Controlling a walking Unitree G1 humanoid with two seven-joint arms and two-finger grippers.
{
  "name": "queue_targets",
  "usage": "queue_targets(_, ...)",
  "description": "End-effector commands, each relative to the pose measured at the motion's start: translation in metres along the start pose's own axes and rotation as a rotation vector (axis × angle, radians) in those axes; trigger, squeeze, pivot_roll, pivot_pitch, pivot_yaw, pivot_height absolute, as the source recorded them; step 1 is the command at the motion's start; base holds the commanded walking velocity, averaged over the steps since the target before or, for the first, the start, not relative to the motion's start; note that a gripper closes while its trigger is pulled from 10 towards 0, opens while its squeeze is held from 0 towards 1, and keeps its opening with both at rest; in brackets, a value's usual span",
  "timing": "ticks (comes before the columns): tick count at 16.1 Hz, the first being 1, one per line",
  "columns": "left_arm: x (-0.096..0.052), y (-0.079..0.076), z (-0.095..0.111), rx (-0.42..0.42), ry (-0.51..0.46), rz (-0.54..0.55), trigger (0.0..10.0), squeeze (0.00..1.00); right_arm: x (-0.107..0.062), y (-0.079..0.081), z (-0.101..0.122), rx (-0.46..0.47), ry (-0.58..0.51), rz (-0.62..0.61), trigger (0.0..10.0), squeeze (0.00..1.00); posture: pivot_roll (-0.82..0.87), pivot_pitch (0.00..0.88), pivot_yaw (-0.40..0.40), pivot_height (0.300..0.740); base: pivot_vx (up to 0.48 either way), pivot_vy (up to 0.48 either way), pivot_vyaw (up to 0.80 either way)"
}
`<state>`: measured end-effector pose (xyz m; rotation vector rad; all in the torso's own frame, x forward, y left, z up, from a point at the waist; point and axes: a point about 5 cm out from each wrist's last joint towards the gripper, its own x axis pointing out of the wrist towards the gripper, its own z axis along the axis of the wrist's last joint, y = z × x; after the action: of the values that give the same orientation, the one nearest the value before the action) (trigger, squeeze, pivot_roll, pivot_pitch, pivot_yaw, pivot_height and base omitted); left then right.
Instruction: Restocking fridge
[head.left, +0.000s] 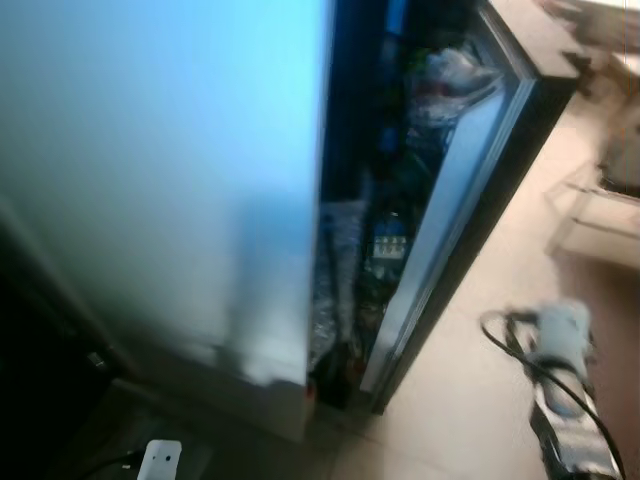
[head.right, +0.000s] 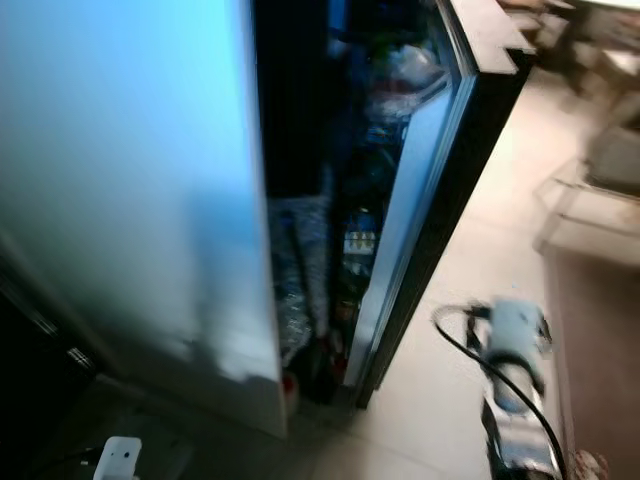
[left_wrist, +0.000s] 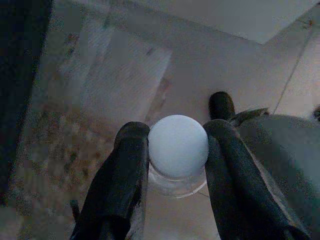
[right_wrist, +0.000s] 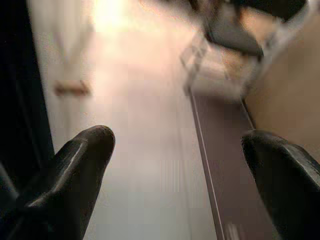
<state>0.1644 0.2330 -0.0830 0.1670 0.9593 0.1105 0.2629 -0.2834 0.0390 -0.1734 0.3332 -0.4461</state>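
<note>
The fridge (head.left: 170, 170) stands before me, a broad pale-blue panel on the left and a grey door edge (head.left: 450, 200) on the right. Through the dark gap between them I see shelves crammed with blurred packets and bottles (head.left: 385, 240). In the left wrist view my left gripper (left_wrist: 177, 137) is shut on a clear bottle with a round white cap (left_wrist: 177, 150), one black finger (left_wrist: 125, 165) on each side of its neck. My right arm (head.left: 560, 400) hangs low at the right over the floor. Its gripper (right_wrist: 177, 145) is open, with nothing between the fingers.
Pale floor tiles (head.left: 480, 400) run along the right of the fridge. A low white piece of furniture (head.left: 600, 215) stands at the far right beside a brown rug (right_wrist: 235, 165). A small white part of my left arm shows at the bottom left. The eye views are blurred.
</note>
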Motion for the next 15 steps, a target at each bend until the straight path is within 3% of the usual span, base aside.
queue_targets(1,0.000,-0.003,-0.002,0.006,0.007,-0.002,10.0,0.00,-0.002,-0.005,-0.012,0.008,0.038,-0.021,10.0,0.00,-0.03,0.069,-0.009,0.740,0.000,0.000,0.00)
queue_targets(5,0.000,-0.002,-0.001,0.007,0.005,0.000,10.0,0.00,-0.011,-0.013,-0.052,-0.003,0.174,-0.035,10.0,0.00,-0.03,0.069,-0.005,0.740,0.000,0.000,0.00)
queue_targets(9,0.000,-0.001,-0.001,0.009,0.004,0.001,10.0,0.00,-0.012,-0.016,-0.061,-0.010,0.205,-0.016,10.0,0.00,-0.03,0.069,-0.005,0.740,0.000,0.000,0.00)
queue_targets(13,0.000,-0.003,0.000,0.011,0.005,-0.007,10.0,0.00,-0.022,0.008,-0.083,0.015,0.315,0.148,10.0,0.00,-0.04,0.062,-0.006,0.740,0.000,0.000,0.00)
queue_targets(15,0.000,-0.004,0.000,0.014,0.007,-0.010,10.0,0.00,-0.045,0.018,-0.116,0.012,0.485,0.212,10.0,0.00,-0.04,0.056,-0.005,0.740,0.000,0.000,0.00)
